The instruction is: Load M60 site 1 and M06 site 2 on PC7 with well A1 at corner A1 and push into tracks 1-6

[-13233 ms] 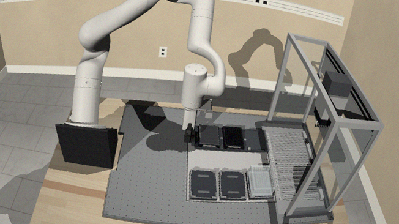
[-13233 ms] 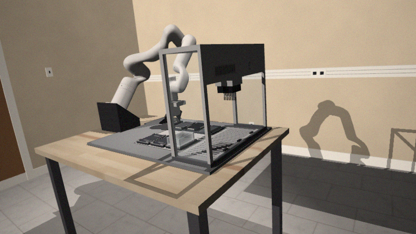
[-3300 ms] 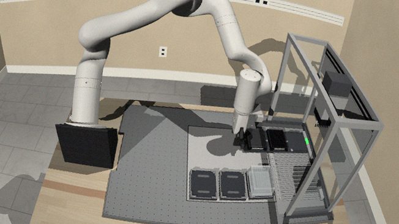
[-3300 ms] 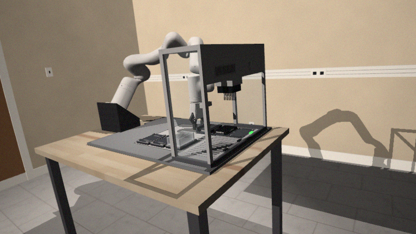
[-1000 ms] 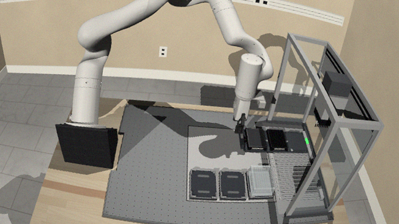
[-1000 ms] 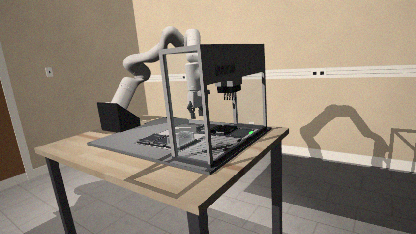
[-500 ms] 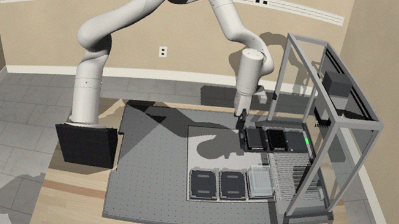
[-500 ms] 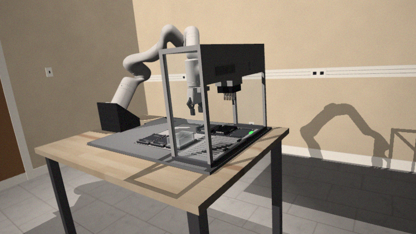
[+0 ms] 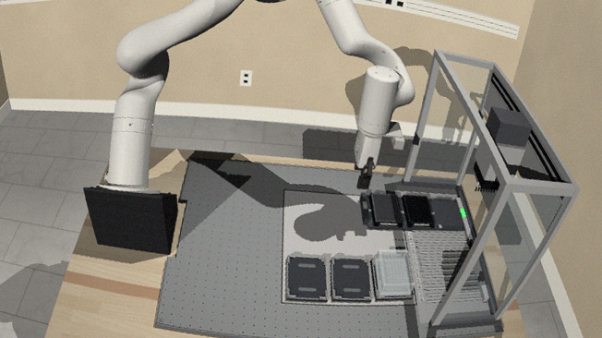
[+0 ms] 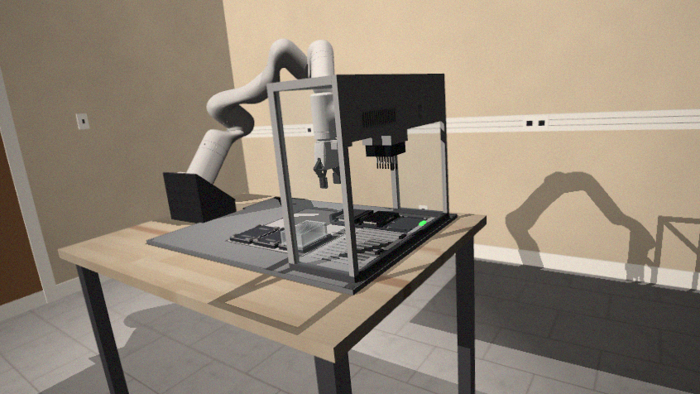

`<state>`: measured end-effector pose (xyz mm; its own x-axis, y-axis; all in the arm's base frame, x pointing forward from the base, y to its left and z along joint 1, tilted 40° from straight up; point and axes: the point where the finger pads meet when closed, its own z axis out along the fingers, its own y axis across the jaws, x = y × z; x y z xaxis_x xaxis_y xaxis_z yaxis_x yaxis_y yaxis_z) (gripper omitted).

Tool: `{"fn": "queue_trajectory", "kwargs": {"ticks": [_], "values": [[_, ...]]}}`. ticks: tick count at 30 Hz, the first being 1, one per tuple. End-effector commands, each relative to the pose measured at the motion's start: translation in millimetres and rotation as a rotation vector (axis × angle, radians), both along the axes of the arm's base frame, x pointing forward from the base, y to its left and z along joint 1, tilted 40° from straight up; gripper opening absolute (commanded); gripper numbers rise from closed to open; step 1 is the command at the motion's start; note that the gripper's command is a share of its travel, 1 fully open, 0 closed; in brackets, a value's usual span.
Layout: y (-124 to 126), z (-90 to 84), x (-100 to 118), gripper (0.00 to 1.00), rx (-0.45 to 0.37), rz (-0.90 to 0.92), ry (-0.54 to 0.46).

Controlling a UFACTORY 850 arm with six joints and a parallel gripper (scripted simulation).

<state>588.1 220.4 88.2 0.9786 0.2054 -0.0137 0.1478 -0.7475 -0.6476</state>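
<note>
The plate carrier PC7 (image 9: 415, 213) lies in the rails' tracks on the far side from the nests, under the instrument frame. It also shows in the exterior view (image 10: 371, 218). A dark plate (image 9: 385, 208) sits on site 1 by the handle, and a blacker plate (image 9: 418, 210) sits on site 2. Site 3 (image 9: 447, 214) looks bare. The lamp (image 9: 463, 213) behind the carrier glows green; the exterior view (image 10: 422, 223) shows it too. The clear deep-well block M09 (image 9: 391, 274) sits in nest S3. My gripper (image 9: 363, 178) hangs open and empty above the carrier's handle end, clear of it (image 10: 327, 179).
Nests S1 (image 9: 307, 278) and S2 (image 9: 352, 279) each hold a dark plate. The grey frame's posts (image 9: 477, 254) stand around the rails, with the pipetting head (image 9: 507, 128) overhead. The remaining tracks (image 9: 447, 268) hold nothing. The arm's black base (image 9: 128, 217) stands at the left.
</note>
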Motion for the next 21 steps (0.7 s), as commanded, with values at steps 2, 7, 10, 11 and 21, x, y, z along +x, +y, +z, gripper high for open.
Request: {"fn": "queue_trajectory", "kwargs": {"ticks": [2, 7, 10, 11, 21], "values": [[-5.6, 7.1, 2.1, 0.82, 0.0, -0.001, -0.002], [-9.8, 12.2, 3.1, 0.82, 0.0, -0.001, -0.002], [-13.0, 16.0, 3.8, 0.82, 0.0, -0.001, -0.002], [-14.0, 17.3, 4.0, 0.82, 0.0, -0.001, -0.002], [-22.4, 27.5, 5.9, 0.82, 0.0, -0.001, -0.002]]}}
